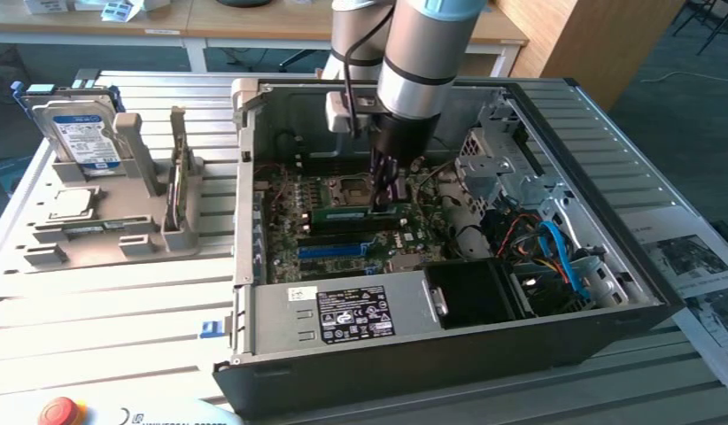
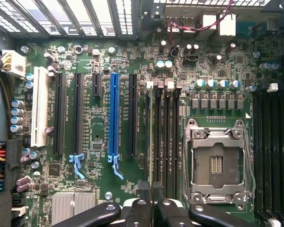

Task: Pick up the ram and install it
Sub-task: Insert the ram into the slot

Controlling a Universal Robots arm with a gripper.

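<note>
Exterior view | gripper (image 1: 388, 202) clamps ram (image 1: 340, 213) | blue cable (image 1: 552, 243), drive cage (image 1: 501, 165) beside

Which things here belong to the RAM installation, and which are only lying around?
Job: the ram, gripped by the end effector; the black memory slots; the motherboard.
Lying about: the hard drive in the grey holder; printed sheets; red button.
</note>
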